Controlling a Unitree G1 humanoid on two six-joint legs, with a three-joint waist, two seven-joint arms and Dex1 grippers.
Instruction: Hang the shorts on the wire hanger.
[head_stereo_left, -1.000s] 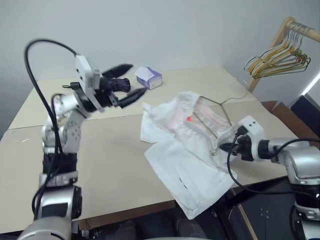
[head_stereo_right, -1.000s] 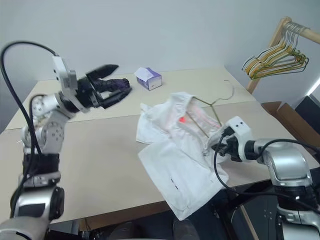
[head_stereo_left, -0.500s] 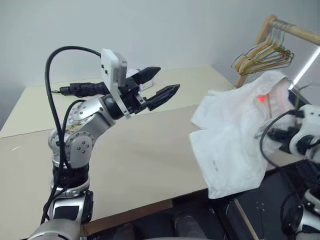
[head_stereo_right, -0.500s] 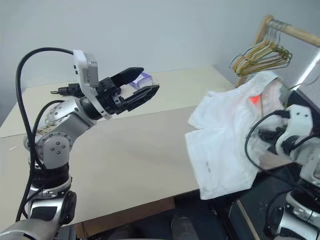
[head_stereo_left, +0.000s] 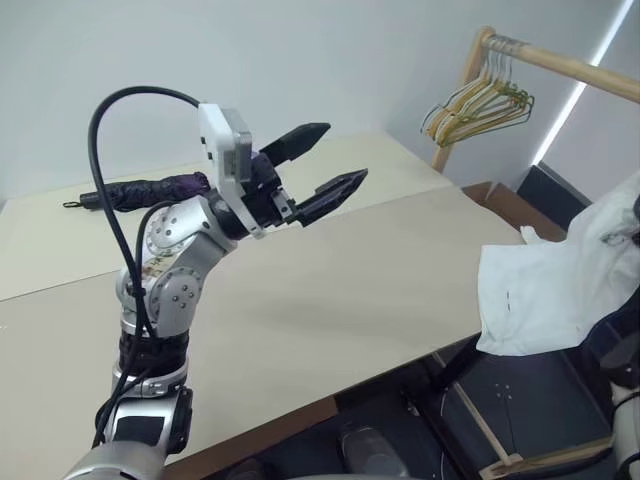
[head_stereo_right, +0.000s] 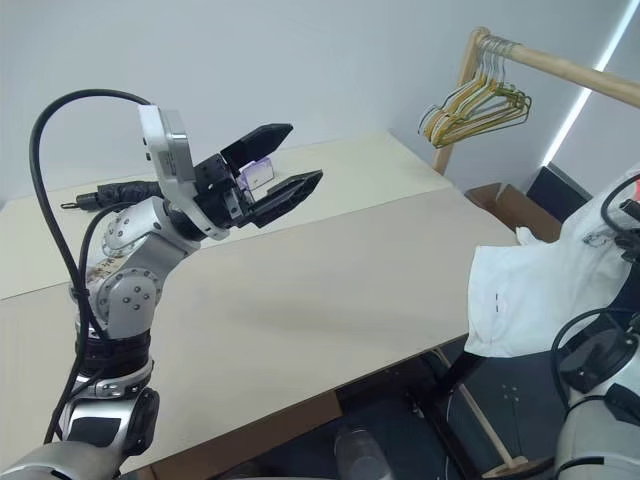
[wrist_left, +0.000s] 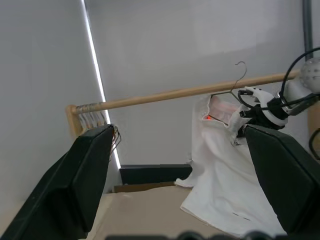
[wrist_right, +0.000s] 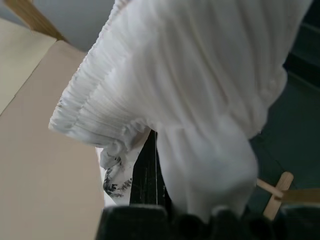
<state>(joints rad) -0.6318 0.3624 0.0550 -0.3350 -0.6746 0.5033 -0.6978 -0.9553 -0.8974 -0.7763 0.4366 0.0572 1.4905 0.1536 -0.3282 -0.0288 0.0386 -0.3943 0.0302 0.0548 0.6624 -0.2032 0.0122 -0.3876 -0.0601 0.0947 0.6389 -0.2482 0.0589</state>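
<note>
The white shorts (head_stereo_left: 560, 290) hang in the air past the table's right edge, with the gathered waistband (wrist_right: 100, 115) uppermost. They are draped on the wire hanger (wrist_left: 238, 84), whose hook rises above the cloth, close to the wooden rod. My right gripper (wrist_left: 248, 111) is shut on the shorts at the hanger's shoulder; the cloth hides its fingertips in the right wrist view. My left gripper (head_stereo_left: 343, 152) is held open above the table, well left of the shorts, with nothing between its fingers.
A wooden clothes rod (head_stereo_left: 560, 65) crosses the upper right, with a bunch of yellow-green hangers (head_stereo_left: 480, 100) near its post. On the beige table (head_stereo_left: 400, 280) lie a purple folded umbrella (head_stereo_left: 150, 188) and a small tissue box (head_stereo_right: 255, 175). A cardboard box (head_stereo_right: 500, 200) stands beyond the table.
The view has swung right. My right gripper lifted the shorts and hanger off the table, up and out past its right edge. The left gripper stays open, shifted slightly toward the middle.
</note>
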